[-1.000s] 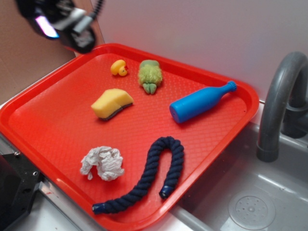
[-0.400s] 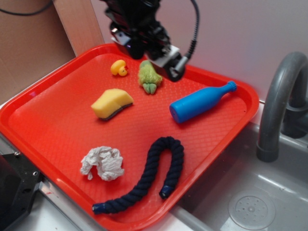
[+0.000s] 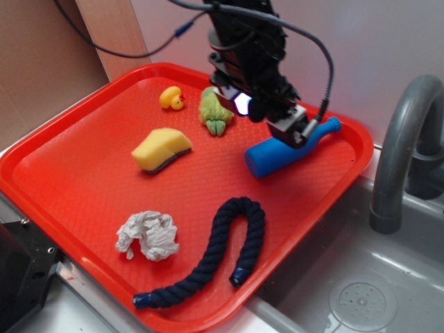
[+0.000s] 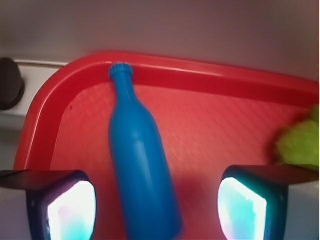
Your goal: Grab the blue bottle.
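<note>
Bottle: blue bottle (image 4: 141, 160) lay flat near tray (image 3: 83, 180) far-right corner, graspable.
Pincer: pincer (image 4: 157, 207) hovered above, fingers apart, straddling bottle.

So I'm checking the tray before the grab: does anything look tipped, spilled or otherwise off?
Only the blue bottle stands out: it lies on its side on the red tray, neck toward the far rim. It sits off-centre between the open jaws of the gripper. Nothing looks spilled or damaged.

The gripper (image 3: 295, 128) has swung from the tray's (image 3: 62, 187) far left corner to above the blue bottle (image 3: 267, 157).
</note>
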Controlling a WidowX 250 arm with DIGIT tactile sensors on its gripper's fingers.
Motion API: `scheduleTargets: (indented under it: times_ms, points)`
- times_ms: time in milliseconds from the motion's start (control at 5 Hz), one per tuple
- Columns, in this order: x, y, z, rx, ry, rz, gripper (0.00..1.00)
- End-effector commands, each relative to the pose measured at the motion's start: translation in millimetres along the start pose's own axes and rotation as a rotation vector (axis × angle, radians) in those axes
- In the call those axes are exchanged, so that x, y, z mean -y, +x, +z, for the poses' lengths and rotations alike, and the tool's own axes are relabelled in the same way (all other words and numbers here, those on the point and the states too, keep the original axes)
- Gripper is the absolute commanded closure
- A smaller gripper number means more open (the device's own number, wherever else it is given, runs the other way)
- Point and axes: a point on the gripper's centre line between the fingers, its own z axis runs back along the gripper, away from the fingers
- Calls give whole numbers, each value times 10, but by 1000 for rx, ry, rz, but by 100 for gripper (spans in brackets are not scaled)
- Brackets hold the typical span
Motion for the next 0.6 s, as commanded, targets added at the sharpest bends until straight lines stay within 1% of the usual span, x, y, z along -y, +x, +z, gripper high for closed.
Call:
scheduleTargets:
  times_ms: [0,200,400]
  points:
    - [215,60,-219,14,-56,6,0]
    - [235,-47,-280,10,-57,-10,100]
    - [201,-110,-105,32,-18,-32,100]
